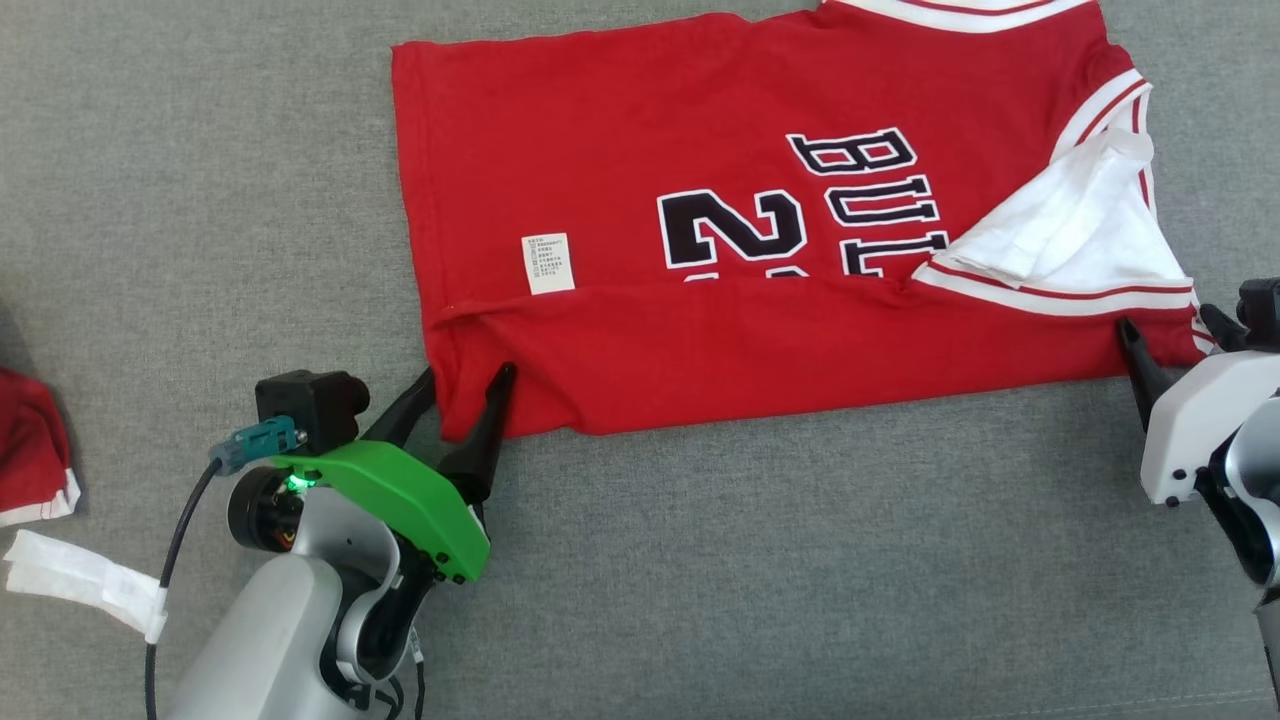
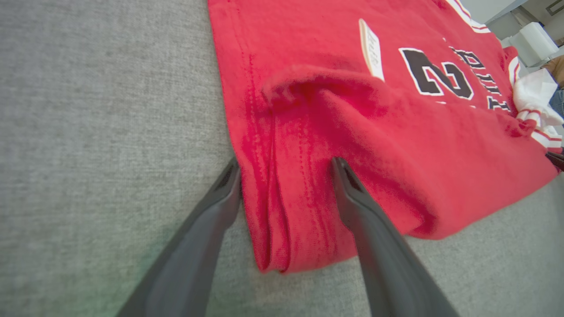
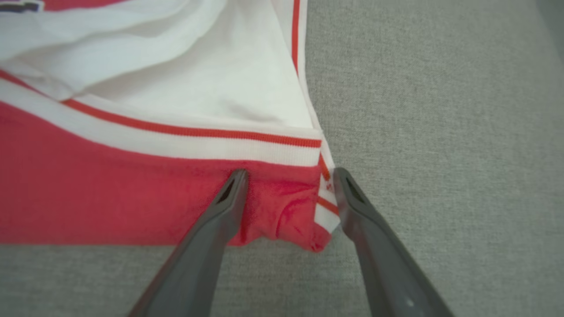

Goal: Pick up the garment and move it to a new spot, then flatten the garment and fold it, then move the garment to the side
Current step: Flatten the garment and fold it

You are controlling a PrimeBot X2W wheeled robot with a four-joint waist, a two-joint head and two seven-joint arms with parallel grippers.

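Note:
The garment point(image 1: 600, 150) is a red jersey with white trim and black lettering, spread on the grey cloth surface point(image 1: 800, 560). Its near long edge is folded over onto the body, and a white care label point(image 1: 548, 263) faces up. My left gripper point(image 1: 470, 372) stands open astride the near left corner of the fold point(image 2: 304, 211); in the left wrist view this left gripper point(image 2: 285, 162) has one finger on each side of the fabric. My right gripper point(image 1: 1165, 320) is open at the near right corner. The right wrist view has the right gripper point(image 3: 290, 171) with its fingers on either side of the red and white hem point(image 3: 282, 207).
Another red and white cloth point(image 1: 30, 450) lies at the left edge, with a white paper strip point(image 1: 80, 580) below it. A white inner layer point(image 1: 1070, 220) shows at the jersey's right armhole. Bare grey surface extends in front of the garment.

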